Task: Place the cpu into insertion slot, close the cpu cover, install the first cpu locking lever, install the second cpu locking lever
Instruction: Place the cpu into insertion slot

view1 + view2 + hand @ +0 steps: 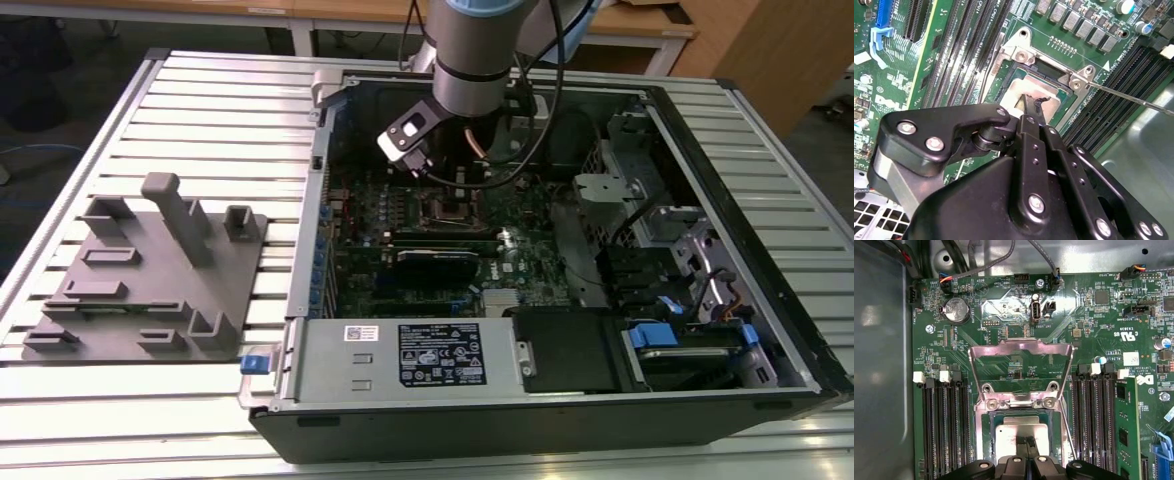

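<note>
Jaws of the gripper [1025,441] stand together with nothing between them, tips over the middle of the cpu [1019,429]. The cpu lies flat in the insertion slot [1054,72] on the green motherboard [1004,305]. The cpu cover [1021,343] stands hinged open beyond it. The chip looks light, rigid and smooth-topped, and the slot's pins are probably fragile. Its side edges seem the safest hold, kept level.

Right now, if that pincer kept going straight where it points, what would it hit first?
The cpu: the pincer points at its silvery top, lying in the insertion slot with the cpu cover open. It looks at or barely above the chip; contact is unclear.
</note>
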Robot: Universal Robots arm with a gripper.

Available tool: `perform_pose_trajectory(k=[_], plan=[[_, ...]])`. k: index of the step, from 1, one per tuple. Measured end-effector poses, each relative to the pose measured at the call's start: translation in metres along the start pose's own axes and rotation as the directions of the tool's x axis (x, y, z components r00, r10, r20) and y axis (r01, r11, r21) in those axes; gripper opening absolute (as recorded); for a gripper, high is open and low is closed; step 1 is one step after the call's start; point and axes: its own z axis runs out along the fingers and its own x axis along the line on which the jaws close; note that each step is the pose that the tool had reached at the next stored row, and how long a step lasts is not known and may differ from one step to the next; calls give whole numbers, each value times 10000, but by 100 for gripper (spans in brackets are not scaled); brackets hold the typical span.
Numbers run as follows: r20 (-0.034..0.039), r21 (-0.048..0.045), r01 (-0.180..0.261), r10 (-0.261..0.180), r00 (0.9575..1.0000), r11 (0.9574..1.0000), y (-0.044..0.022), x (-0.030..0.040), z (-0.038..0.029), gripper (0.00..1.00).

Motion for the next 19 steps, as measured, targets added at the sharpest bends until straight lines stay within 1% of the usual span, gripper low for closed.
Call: perform_pose_trajectory(k=[8, 10, 12, 14, 16, 19], plan=[[2, 1, 0, 0, 10000, 10000, 0, -1, 2, 10], [-6, -4, -1, 1, 10000, 10000, 1, 1, -7, 10], [-31, -14, -1, 1, 10000, 10000, 3, 6, -28, 10], [-2, -1, 0, 0, 10000, 10000, 1, 2, -77, 10], [-5, -3, -1, 1, 10000, 10000, 2, 3, -114, 10], [-3, -2, 0, 0, 10000, 10000, 2, 3, -145, 10]])
